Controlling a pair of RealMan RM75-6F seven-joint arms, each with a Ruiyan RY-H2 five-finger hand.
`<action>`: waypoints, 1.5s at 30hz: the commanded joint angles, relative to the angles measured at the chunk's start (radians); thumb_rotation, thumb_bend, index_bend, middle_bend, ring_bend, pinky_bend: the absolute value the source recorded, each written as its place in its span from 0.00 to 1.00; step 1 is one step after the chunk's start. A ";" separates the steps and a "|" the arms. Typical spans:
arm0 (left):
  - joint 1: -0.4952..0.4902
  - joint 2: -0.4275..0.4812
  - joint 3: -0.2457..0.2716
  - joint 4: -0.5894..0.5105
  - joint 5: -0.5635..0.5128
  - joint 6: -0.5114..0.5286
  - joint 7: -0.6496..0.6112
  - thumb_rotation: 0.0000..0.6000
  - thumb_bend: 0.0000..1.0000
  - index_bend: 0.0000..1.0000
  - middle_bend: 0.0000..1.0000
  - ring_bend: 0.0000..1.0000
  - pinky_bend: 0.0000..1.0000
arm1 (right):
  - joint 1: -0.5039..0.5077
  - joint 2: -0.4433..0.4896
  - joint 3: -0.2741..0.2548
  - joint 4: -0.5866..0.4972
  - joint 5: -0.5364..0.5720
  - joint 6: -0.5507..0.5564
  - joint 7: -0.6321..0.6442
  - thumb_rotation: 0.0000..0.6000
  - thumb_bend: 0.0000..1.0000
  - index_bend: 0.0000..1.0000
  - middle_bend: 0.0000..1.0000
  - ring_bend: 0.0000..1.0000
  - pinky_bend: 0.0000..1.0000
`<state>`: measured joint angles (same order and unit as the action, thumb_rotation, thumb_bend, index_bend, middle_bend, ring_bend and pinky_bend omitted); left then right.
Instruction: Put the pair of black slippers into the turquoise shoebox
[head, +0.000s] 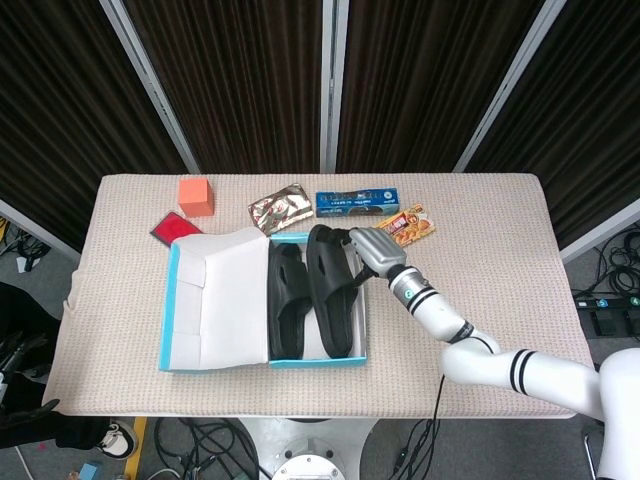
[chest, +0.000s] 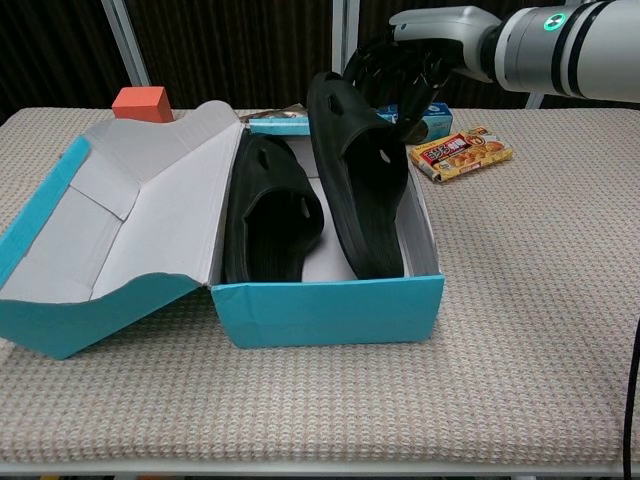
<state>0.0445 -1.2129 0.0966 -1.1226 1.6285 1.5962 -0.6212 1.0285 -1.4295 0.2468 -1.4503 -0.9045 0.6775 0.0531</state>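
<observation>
First slipper (chest: 268, 215) lies in the turquoise shoebox (chest: 330, 308), on the side away from the fingers. Second slipper (chest: 360, 185) is inside too but tilted, its far end raised, right hand (chest: 405, 70) fingers (chest: 378, 72) clamped on that end. Left: lower flat, let go (lid not in the task). Left hand partly visible.

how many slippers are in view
2. One slipper lies in the left side of the shoebox; the other slipper is tilted in its right side, toe end raised, held by the right hand.
</observation>
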 joint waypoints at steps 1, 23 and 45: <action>0.001 -0.001 -0.001 0.002 -0.001 0.000 -0.002 1.00 0.00 0.13 0.19 0.04 0.15 | 0.007 -0.014 0.002 0.016 0.006 -0.010 -0.004 1.00 0.06 0.61 0.54 0.30 0.42; 0.000 -0.009 -0.001 0.022 -0.005 -0.014 -0.024 1.00 0.00 0.13 0.19 0.03 0.15 | 0.042 -0.084 -0.046 0.114 0.091 -0.094 -0.086 1.00 0.07 0.61 0.54 0.30 0.42; 0.001 -0.011 -0.003 0.034 -0.007 -0.014 -0.041 1.00 0.00 0.13 0.19 0.03 0.15 | 0.068 -0.025 -0.047 0.081 0.135 -0.159 -0.084 1.00 0.00 0.13 0.19 0.02 0.22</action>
<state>0.0451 -1.2241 0.0934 -1.0883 1.6220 1.5821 -0.6623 1.0958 -1.4580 0.1994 -1.3663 -0.7688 0.5179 -0.0304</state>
